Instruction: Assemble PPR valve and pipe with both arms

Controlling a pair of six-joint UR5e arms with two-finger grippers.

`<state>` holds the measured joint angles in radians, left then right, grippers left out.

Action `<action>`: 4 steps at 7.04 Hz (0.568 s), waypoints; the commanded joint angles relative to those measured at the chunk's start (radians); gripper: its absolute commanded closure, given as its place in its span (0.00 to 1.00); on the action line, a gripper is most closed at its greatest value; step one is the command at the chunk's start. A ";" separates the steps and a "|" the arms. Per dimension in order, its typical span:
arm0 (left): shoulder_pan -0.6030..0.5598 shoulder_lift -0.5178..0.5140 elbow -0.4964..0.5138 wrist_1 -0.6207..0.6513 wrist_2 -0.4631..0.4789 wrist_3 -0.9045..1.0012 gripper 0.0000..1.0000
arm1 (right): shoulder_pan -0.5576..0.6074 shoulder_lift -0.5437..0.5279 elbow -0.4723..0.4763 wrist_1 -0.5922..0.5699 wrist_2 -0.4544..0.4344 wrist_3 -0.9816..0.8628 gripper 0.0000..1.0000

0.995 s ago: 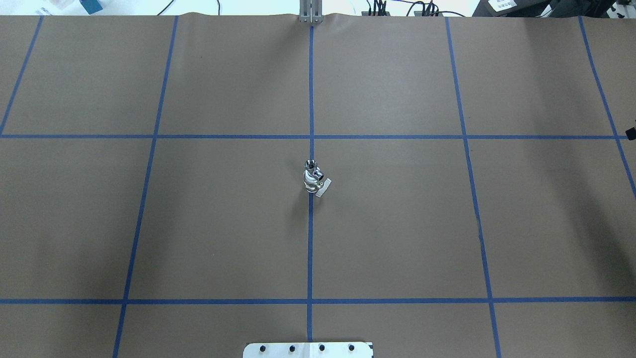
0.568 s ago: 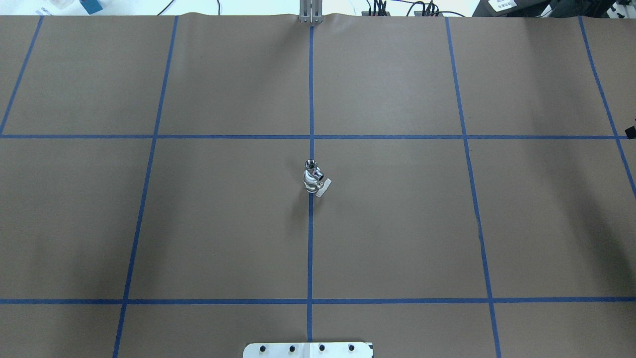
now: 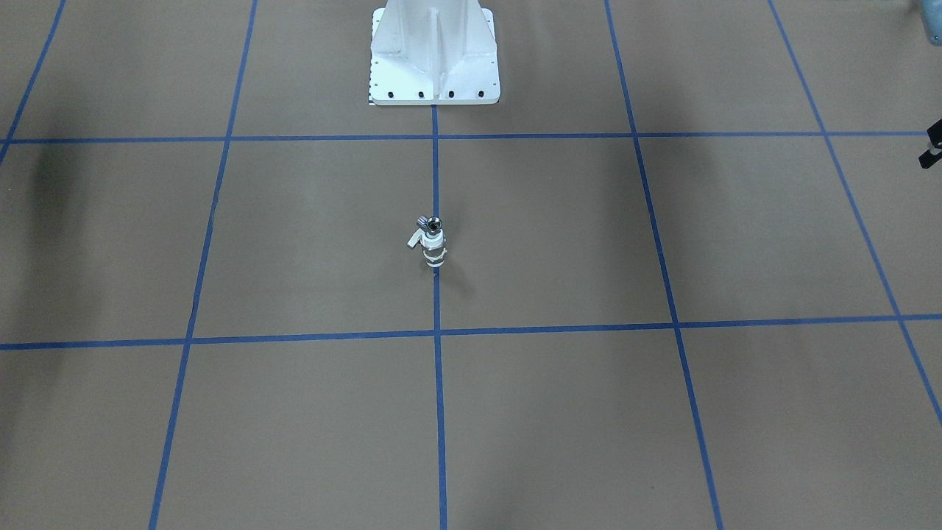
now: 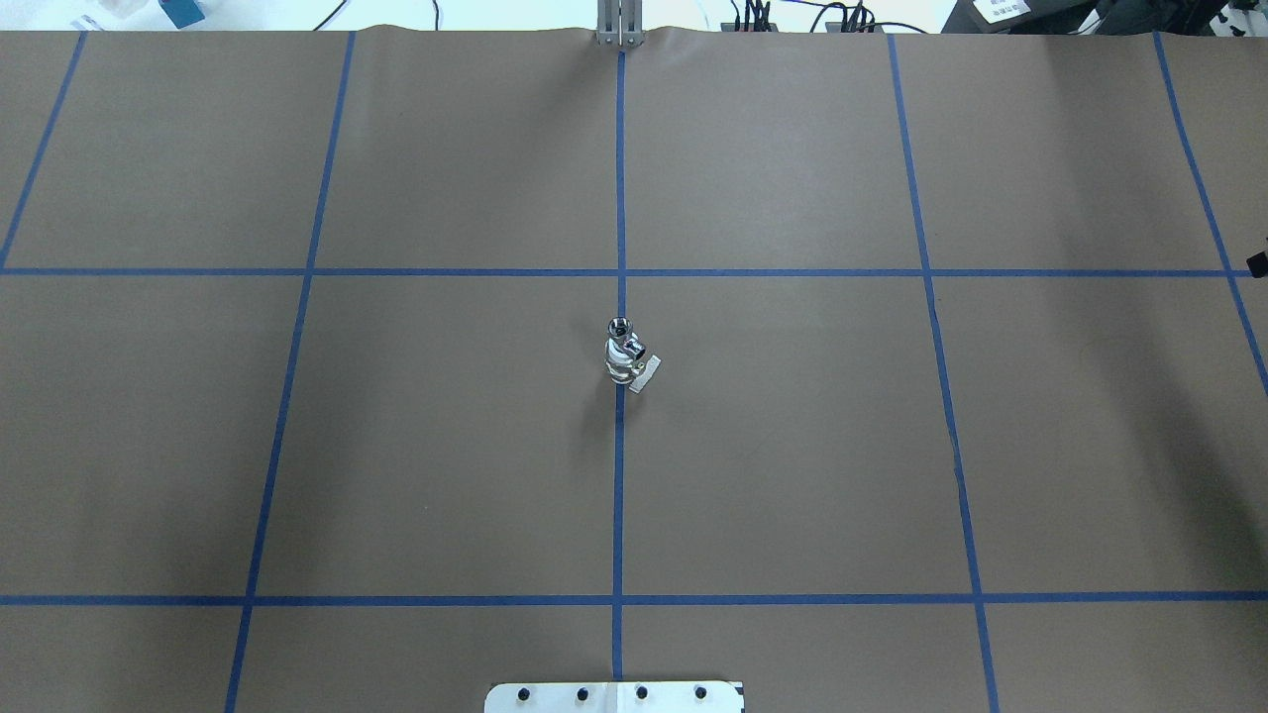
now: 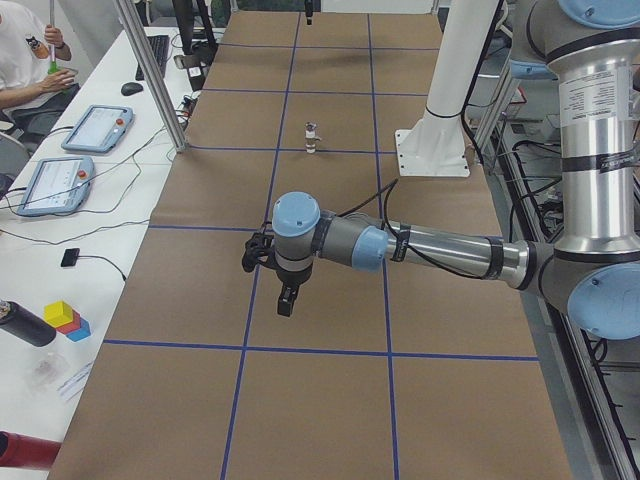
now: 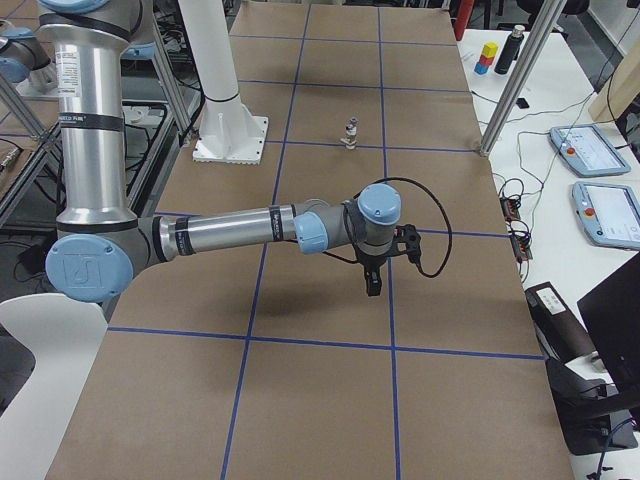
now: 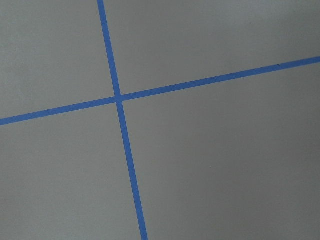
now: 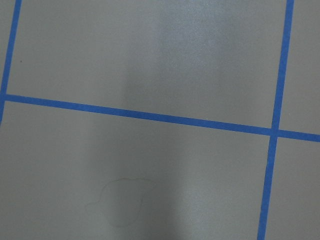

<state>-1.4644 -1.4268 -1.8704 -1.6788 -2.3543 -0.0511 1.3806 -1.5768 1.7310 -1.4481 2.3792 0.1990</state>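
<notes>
Flagging tipping as the main risk. Dealing with a tall, narrow stack standing free on a small base, so any sideways knock from an incoming finger is likely toppling it and sending it rolling across the bench (image 4: 792,446). Also doubting the joint: not managing to confirm full seating from any view, so lifting by the top piece is possibly pulling the 2 parts apart. Coming in at an angle instead of straight down is risking the same thing, as is catching the side lever (image 4: 645,374) and twisting the whole stack.

Seeing the PPR valve (image 3: 434,249) standing upright at bench centre, sitting right on the middle blue tape line (image 4: 619,495), just in front of the pedestal side. Showing a white body with darker bands, lever sticking out to 1 side. Seeing the pipe (image 3: 433,221) sitting on top of it, touching, shiny silver, round open end pointing up. Looking joined, though too small for judging depth.

Seeing the left pincer (image 5: 285,298) hanging over the bench near 1 end, well apart from the stack, carrying nothing visible; not able to tell whether parted or closed. Same for the right pincer (image 6: 373,285) near the opposite end: hanging clear, finger gap not readable. Getting only bare bench and tape from both wrist views.
</notes>
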 commanded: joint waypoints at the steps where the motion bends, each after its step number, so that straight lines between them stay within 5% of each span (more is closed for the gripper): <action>1: -0.002 0.002 -0.015 0.001 0.001 -0.004 0.00 | 0.000 0.001 0.001 0.000 -0.002 0.000 0.01; 4: -0.002 0.002 -0.016 -0.001 0.003 -0.006 0.00 | 0.000 0.003 0.005 0.000 -0.002 0.000 0.01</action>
